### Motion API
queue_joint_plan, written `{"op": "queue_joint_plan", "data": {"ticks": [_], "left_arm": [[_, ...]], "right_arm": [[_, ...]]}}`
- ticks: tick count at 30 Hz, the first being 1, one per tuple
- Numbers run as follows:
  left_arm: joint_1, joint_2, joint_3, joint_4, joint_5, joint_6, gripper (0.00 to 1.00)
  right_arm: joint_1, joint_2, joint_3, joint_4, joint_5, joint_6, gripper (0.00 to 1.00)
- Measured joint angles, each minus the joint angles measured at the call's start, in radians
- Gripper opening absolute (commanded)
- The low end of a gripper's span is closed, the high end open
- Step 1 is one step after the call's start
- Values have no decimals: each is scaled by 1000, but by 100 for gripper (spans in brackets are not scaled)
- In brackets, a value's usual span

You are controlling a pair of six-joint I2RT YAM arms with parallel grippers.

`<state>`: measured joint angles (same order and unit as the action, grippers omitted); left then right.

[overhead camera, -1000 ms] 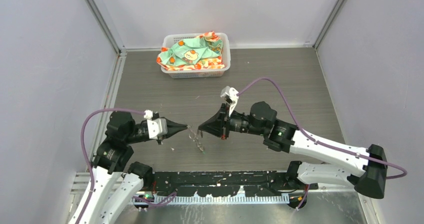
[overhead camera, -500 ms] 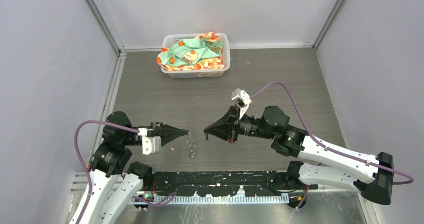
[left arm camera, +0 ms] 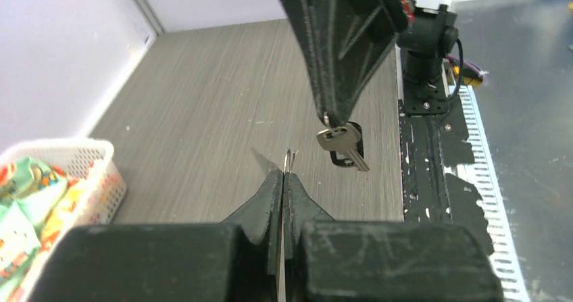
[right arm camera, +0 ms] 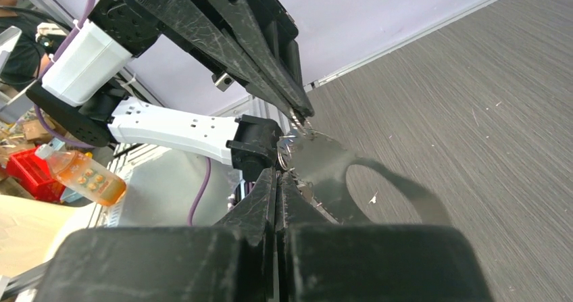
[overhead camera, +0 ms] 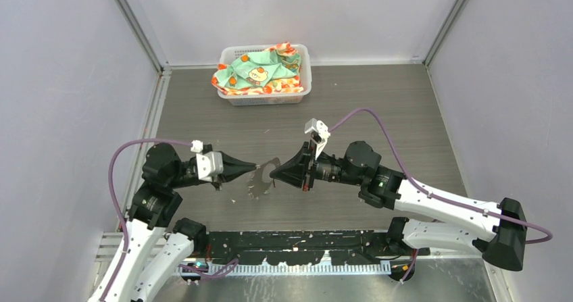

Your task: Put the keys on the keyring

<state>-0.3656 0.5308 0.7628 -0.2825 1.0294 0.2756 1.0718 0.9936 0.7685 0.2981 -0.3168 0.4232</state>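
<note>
Left hand (overhead camera: 253, 167): both fingers pressed flat together, tips closed on a thin sliver of metal, the near edge of the thin, floppy, silver-grey keyring with a toothed rim (overhead camera: 260, 182). Right hand (overhead camera: 273, 174): fingers likewise pressed together, its tip facing the left hand's tip and just beside it. The keyring hangs from the left hand's tip only and sags below it. It is held clear of the desk and casts a loop-shaped shadow on it in the right wrist view. Whether the right hand pinches the key itself or a small wire loop at its tip cannot be told. In the left wrist view a small silver metal key (left arm camera: 336, 138) hangs directly under the right hand's tip, blade slanting down. A black piece (left arm camera: 349, 156) sits just behind the key, its nature unclear. Grey wood-grain desk (overhead camera: 378, 106) lies beneath. At the far edge of the desk, well apart from both hands, stands a white plastic lattice basket (overhead camera: 265, 99) holding a crumpled green and orange printed cloth (overhead camera: 257, 72).
</note>
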Motion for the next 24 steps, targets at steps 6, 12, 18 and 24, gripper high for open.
{"op": "queue_joint_plan", "data": {"ticks": [6, 12, 18, 24], "left_arm": [[0, 23, 0, 17, -90, -142, 0], [0, 14, 0, 43, -125, -195, 0], [0, 14, 0, 47, -149, -222, 1], [0, 15, 0, 48, -172, -248, 1]], "right_arm": [[0, 34, 1, 50, 34, 9, 1], [0, 73, 6, 101, 59, 28, 1], [0, 107, 14, 146, 82, 44, 1], [0, 114, 15, 173, 102, 51, 1]]}}
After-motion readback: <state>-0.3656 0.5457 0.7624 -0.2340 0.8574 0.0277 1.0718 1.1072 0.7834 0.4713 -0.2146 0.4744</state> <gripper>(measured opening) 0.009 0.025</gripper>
